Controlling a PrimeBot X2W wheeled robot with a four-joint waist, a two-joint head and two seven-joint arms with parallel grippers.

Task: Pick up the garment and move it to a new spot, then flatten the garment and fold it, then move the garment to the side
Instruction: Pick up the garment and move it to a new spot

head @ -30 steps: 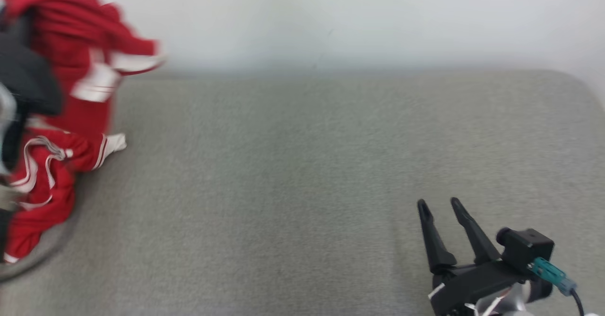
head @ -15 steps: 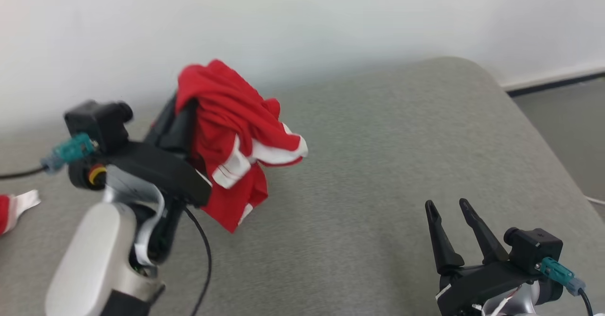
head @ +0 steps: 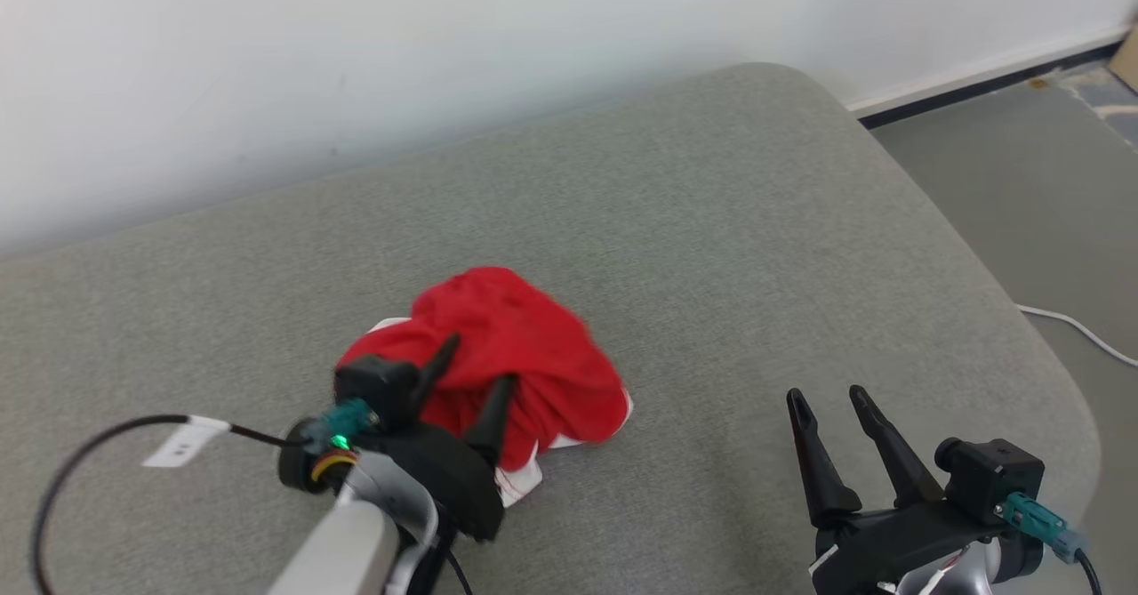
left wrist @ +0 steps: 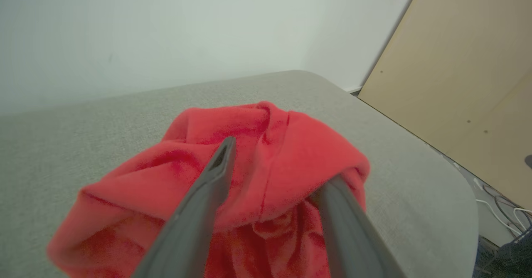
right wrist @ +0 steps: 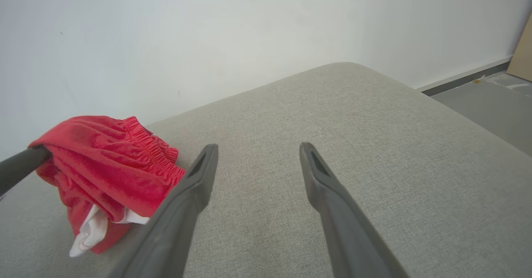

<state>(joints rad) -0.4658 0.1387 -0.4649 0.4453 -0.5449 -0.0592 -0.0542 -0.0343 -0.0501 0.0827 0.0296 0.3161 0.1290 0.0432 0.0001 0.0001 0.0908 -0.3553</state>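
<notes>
– Where's the red garment (head: 533, 346)?
– Bunched on the grey cushion (head: 711, 221), draped against the left gripper (head: 481, 360), whose jaws stand apart.
– And the right gripper (head: 825, 393)?
– Jaws apart, well clear of it. The cable's white tag (head: 182, 442) is unreadable.

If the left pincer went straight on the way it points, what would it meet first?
The red garment, bunched on the grey cushion ahead of the left pincer, probably touching its fingertips.

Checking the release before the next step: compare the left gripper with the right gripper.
The left gripper has its fingers spread against the red garment, cloth bunched between them; the right gripper has bare grey cushion between its fingers. The left touches the garment; the right stands apart from it. Both are open.
</notes>
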